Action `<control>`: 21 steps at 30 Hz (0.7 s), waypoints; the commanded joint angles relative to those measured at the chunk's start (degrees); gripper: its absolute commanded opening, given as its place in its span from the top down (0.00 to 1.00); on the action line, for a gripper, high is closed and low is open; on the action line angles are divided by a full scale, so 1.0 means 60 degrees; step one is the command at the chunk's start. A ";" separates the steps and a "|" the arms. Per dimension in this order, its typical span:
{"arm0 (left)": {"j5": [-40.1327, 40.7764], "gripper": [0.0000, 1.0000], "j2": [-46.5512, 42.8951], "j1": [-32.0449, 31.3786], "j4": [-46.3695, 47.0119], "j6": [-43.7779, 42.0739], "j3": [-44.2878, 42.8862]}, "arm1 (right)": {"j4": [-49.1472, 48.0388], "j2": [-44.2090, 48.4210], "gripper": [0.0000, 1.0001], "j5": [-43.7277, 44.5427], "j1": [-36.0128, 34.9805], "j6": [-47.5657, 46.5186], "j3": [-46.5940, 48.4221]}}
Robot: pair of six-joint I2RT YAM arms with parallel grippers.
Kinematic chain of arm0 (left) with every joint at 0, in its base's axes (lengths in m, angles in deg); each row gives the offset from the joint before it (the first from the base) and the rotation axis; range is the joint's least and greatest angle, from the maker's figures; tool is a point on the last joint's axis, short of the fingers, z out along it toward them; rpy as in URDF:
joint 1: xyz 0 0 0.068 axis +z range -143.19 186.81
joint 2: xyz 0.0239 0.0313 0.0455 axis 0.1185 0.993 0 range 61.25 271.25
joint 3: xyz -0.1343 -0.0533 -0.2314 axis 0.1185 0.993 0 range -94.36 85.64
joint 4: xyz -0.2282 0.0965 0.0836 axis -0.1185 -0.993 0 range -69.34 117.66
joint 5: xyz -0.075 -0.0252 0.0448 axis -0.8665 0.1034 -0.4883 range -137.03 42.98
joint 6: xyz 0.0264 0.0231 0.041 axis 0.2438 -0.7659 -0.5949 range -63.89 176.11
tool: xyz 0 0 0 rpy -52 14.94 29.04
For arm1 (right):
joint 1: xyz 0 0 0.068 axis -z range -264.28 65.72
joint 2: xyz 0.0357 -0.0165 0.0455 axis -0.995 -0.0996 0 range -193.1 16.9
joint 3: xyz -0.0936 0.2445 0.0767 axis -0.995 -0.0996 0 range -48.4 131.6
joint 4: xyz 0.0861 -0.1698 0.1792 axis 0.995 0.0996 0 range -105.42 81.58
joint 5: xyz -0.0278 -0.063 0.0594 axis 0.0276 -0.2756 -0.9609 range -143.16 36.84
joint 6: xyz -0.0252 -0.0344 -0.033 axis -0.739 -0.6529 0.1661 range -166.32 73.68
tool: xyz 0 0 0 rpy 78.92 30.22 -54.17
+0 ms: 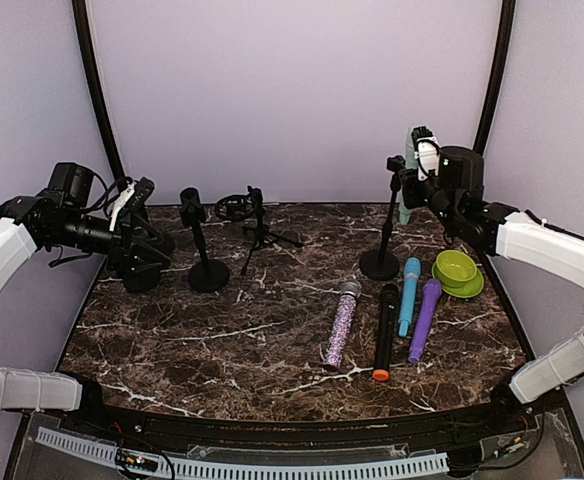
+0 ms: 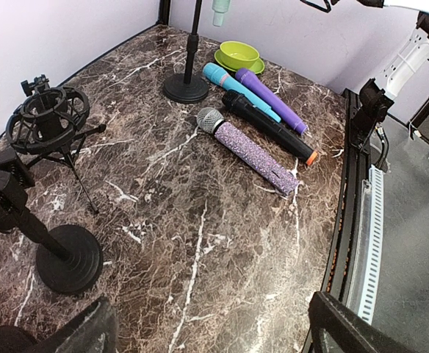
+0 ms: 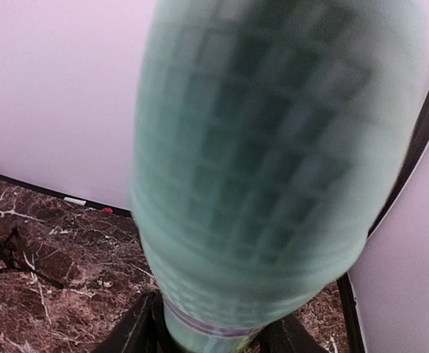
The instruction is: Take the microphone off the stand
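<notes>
Robot's right claw at a green microphone atop its stand, upper right of the overhead view.
Its fingers flank the microphone's neck; the close view is blurred, so a firm grip cannot be told. The left claw hangs wide open at the marble bench's left edge.

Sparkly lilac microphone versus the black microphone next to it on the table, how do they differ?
The sparkly lilac microphone has a glittery body and silver mesh head; the black microphone is plain black with an orange end cap. The lilac one lies apart from the others, while the black one lies close beside the blue microphone. Both lie flat on the marble table, heads toward the back wall.
</notes>
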State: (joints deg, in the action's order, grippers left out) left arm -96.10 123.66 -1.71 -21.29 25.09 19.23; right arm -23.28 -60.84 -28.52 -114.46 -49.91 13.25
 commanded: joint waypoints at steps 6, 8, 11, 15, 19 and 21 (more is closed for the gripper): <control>-0.0112 0.07 -0.0301 0.0044 -0.0045 0.0075 -0.0214 | -0.1346 -0.0569 0.73 -0.0426 0.0115 -0.0627 0.1271; -0.0093 0.07 -0.0336 0.0049 -0.0046 0.0080 -0.0178 | -0.1418 -0.0815 0.74 -0.0501 0.0107 -0.0592 0.1707; -0.0067 0.07 -0.0374 0.0042 -0.0052 0.0128 -0.0152 | -0.1450 -0.1068 0.75 -0.0883 0.0083 -0.0292 0.2400; -0.0043 0.07 -0.0468 0.0036 -0.0076 0.0124 -0.0146 | -0.1411 -0.1304 0.77 -0.1287 -0.0286 -0.0060 0.3122; -0.0064 0.07 -0.0525 0.0056 -0.0158 0.0089 -0.0199 | -0.1158 -0.1427 0.77 -0.1462 -0.1041 -0.0158 0.3606; -0.0111 0.07 -0.0554 0.0035 -0.0184 0.0077 -0.0225 | -0.1023 -0.1430 0.78 -0.1625 -0.1500 -0.0080 0.3671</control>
State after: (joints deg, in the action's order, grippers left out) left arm -96.00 121.67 -1.71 -21.34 25.37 19.20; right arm -23.11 -70.24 -34.86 -118.70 -51.57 31.52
